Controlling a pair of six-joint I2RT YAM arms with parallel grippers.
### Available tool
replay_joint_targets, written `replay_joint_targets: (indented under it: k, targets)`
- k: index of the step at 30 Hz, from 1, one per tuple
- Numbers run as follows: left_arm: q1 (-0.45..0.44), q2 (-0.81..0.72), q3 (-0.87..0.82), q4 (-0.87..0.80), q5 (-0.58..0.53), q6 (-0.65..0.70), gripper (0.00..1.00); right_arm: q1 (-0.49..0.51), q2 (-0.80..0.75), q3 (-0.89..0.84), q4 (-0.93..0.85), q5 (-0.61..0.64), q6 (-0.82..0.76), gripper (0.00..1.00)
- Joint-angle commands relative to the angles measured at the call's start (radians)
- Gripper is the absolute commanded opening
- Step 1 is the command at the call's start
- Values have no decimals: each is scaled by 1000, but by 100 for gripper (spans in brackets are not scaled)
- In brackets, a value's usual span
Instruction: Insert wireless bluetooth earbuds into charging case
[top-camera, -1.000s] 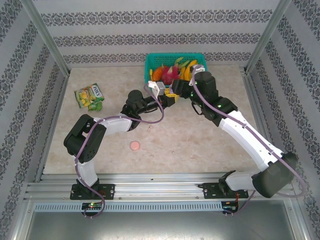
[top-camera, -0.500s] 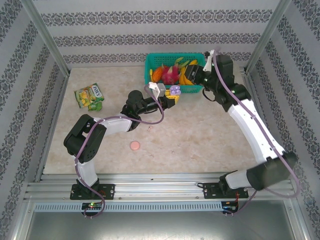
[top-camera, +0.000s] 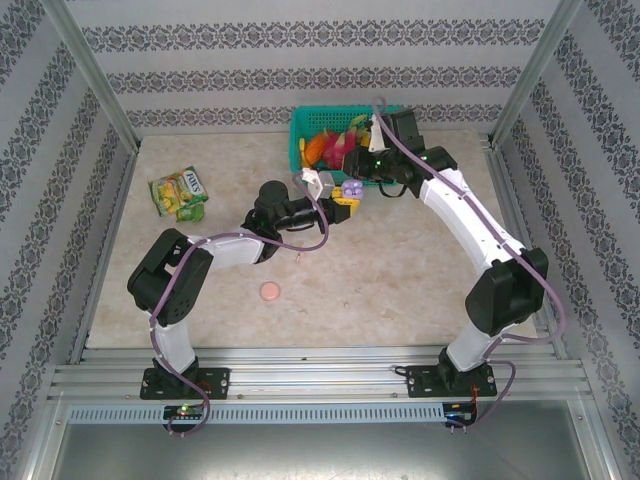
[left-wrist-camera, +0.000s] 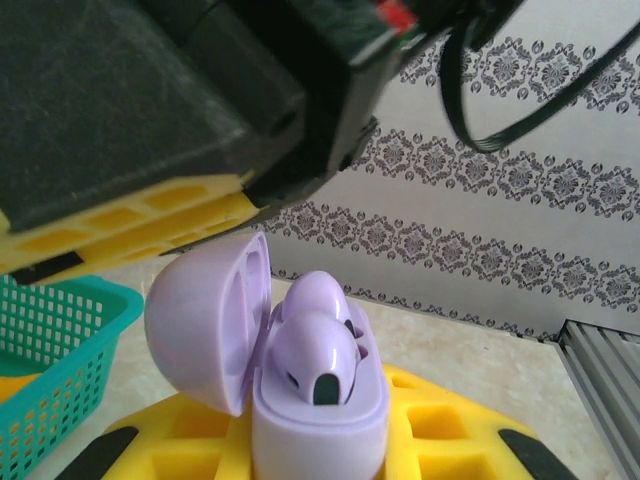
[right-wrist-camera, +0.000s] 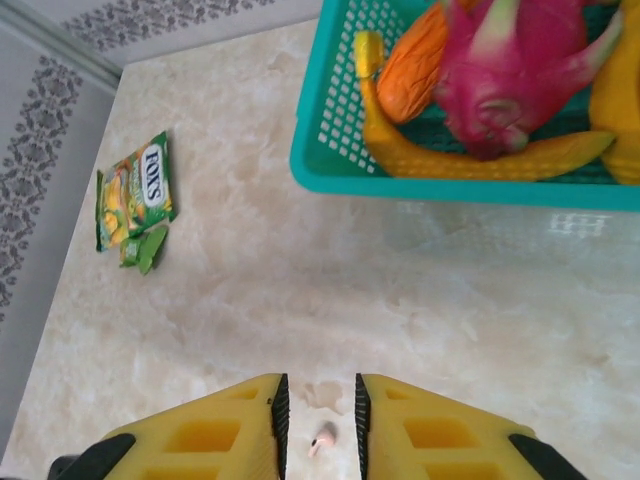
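Right claw (right-wrist-camera: 318, 425) stands narrowly apart and empty, with the teal basket (right-wrist-camera: 330, 150) ahead of it. Left claw (top-camera: 349, 193) is clamped on the open lilac case (left-wrist-camera: 320, 430), the lilac earbuds (left-wrist-camera: 310, 345) seated inside. One tiny pinkish thing lies on the table (right-wrist-camera: 450, 300) beneath the right claw's gap.

Open table (top-camera: 400, 270) near right; basket (top-camera: 296, 140) far edge, candy bag (top-camera: 179, 192) left.
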Motion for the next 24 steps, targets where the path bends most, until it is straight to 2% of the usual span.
replay_joint_targets:
  k: [1, 12, 18, 21, 24]
  targets:
    - [-12, 1, 19, -4, -20, 19, 0, 21, -52, -38, -24, 12, -36, 26]
    - [-10, 14, 29, -10, -61, 16, 0, 23, -235, -220, 10, 46, 6, 23]
    - [-10, 29, 47, -55, -60, -13, 0, -8, -310, -271, 28, 129, 59, 28]
    - [-10, 49, 66, -112, -55, -62, 0, -39, -356, -343, 61, 153, 100, 30]
    - [-10, 88, 112, -193, -45, -181, 0, -55, -390, -415, 81, 171, 123, 31]
